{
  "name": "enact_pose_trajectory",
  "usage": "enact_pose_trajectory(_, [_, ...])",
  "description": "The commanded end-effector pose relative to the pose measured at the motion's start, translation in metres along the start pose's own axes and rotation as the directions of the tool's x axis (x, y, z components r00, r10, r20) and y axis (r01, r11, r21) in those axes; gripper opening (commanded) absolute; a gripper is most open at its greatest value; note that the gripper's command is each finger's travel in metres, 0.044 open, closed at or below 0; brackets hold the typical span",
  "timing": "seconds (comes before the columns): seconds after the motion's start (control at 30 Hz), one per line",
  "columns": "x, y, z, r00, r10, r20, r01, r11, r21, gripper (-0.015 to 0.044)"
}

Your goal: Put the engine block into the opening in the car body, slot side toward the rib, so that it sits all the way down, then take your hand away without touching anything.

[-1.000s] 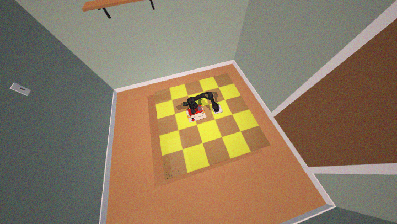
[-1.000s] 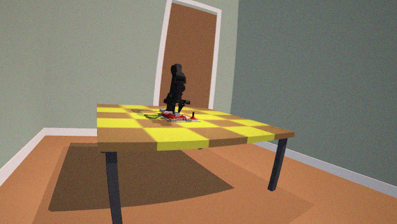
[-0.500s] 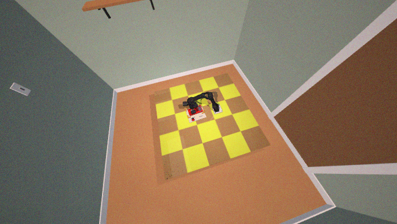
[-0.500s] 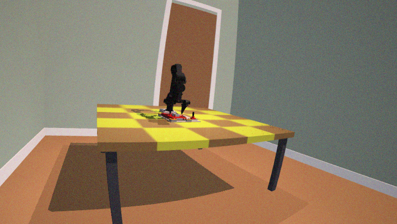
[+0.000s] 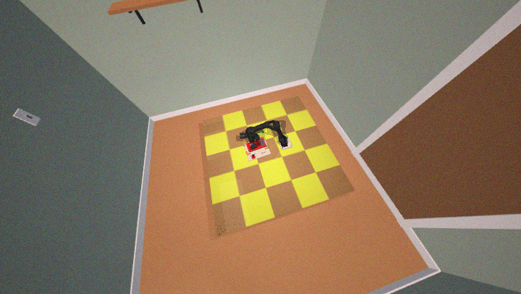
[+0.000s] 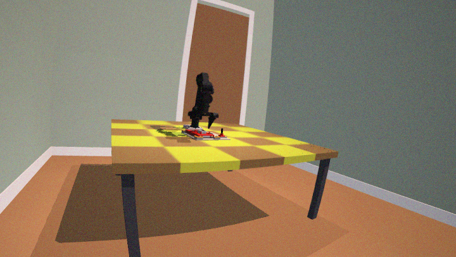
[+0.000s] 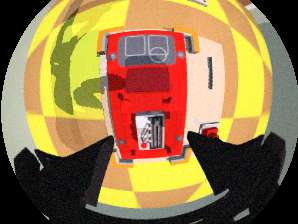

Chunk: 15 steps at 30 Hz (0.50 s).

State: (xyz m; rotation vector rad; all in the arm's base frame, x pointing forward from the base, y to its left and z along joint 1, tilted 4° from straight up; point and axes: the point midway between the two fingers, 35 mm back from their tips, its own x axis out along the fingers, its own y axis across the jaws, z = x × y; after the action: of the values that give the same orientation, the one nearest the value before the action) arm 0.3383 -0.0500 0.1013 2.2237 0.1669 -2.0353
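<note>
The red car body (image 5: 260,148) (image 6: 207,135) (image 7: 117,97) lies on a cream base board (image 5: 262,153) (image 7: 215,100). The grey engine block (image 7: 150,131) sits in the car body's opening near the lower end in the wrist view, roughly square to it. A long dark slot shows on its right half in that view. The rib cannot be made out, and how deep the block sits is hard to tell. My gripper (image 6: 202,127) (image 7: 151,137) is open and empty above the car body, its fingers wide apart on either side of the block.
Orange corner brackets (image 7: 192,40) stand around the car body. A small red part (image 5: 252,156) (image 6: 221,134) (image 7: 210,132) with a dark upright handle is on the board, close to the right finger in the wrist view. A dark narrow slot (image 7: 210,73) marks the board.
</note>
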Motion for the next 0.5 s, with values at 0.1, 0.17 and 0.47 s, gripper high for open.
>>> enact_pose_trajectory(0.1, [-0.0021,-0.0002,-0.0017,1.0,-0.003,-0.007,0.003,1.0,0.001,0.0282])
enact_pose_trajectory(0.17, [-0.0021,-0.0002,-0.0017,1.0,-0.003,-0.007,0.003,1.0,0.001,0.023])
enact_pose_trajectory(0.47, [-0.0021,-0.0002,-0.0017,1.0,-0.003,-0.007,0.003,1.0,0.001,0.0])
